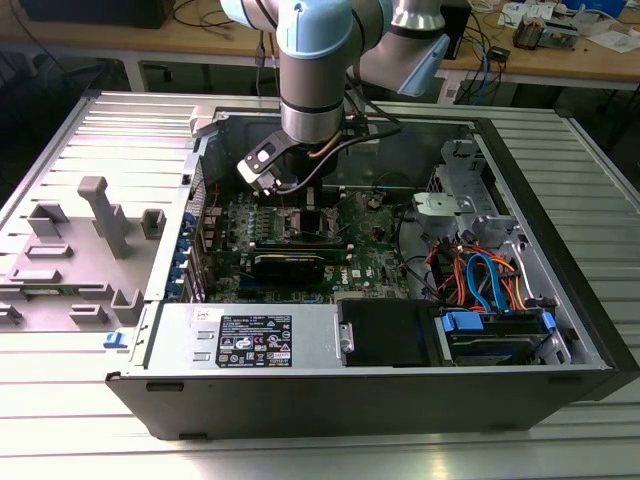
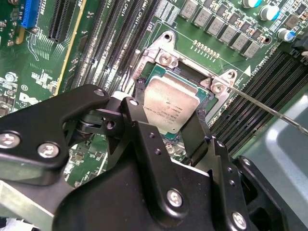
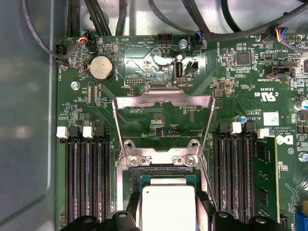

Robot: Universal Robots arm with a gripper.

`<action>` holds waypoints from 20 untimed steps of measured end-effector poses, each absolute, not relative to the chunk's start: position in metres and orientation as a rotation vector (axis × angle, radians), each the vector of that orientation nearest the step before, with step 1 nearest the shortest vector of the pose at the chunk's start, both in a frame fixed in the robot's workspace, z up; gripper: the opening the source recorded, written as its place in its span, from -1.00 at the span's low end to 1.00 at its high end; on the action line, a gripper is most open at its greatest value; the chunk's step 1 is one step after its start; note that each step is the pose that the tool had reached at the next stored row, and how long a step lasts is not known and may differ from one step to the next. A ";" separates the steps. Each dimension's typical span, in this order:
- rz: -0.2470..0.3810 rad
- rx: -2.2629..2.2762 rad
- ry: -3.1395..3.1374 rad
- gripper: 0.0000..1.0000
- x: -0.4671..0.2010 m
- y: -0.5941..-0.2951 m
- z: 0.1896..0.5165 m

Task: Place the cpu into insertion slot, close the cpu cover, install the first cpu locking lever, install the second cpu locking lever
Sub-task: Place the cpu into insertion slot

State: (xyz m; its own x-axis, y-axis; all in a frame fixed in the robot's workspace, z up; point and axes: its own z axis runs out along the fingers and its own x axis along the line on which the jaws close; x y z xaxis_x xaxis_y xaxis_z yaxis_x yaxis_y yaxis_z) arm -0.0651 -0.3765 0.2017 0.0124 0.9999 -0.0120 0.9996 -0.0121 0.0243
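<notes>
Your claw (image 2: 170,102) is clenched on the cpu (image 2: 169,108), one black finger (image 2: 139,94) against each of two opposite edges; the chip lies level over the insertion slot (image 3: 159,170), its green border inside the silver rim, though you cannot tell whether it is fully seated; the cpu cover (image 3: 163,98) stands swung open on its hinge, apart from the chip; a thin locking lever (image 2: 262,104) juts free from the socket corner across the memory slots (image 2: 269,77); in the exterior view the arm (image 1: 312,90) drops into the open computer case (image 1: 400,390) at 12 o'clock of the green board (image 1: 375,255), with the drive cables (image 1: 480,280) at 4 o'clock of it and a grey ribbed panel (image 1: 130,150) at 9 o'clock.
</notes>
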 end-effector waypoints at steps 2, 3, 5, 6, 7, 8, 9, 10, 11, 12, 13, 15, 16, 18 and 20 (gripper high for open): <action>0.013 2.217 2.190 0.09 -0.065 -0.376 0.202; 0.013 2.217 2.190 0.09 -0.065 -0.376 0.202; 0.016 2.216 2.189 0.09 -0.065 -0.376 0.202; 0.018 2.215 2.188 0.09 -0.065 -0.376 0.202; 0.020 2.214 2.187 0.09 -0.065 -0.376 0.202; 0.024 2.212 2.185 0.09 -0.065 -0.376 0.202; 0.026 2.211 2.184 0.09 -0.065 -0.376 0.202; 0.026 2.211 2.184 0.09 -0.065 -0.376 0.201; 0.026 2.211 2.184 0.09 -0.065 -0.375 0.201; 0.026 2.211 2.184 0.09 -0.065 -0.375 0.200; 0.026 2.211 2.184 0.09 -0.065 -0.375 0.200; 0.026 2.211 2.184 0.09 -0.065 -0.374 0.199; 0.026 2.211 2.184 0.09 -0.065 -0.373 0.199; 0.026 2.211 2.184 0.09 -0.065 -0.373 0.198; 0.026 2.211 2.183 0.09 -0.065 -0.373 0.197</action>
State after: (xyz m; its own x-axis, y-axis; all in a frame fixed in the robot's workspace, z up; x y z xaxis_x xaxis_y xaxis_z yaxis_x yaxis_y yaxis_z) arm -0.0651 -0.3731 0.1969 0.0126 0.9998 -0.0122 0.9993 -0.0122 0.0361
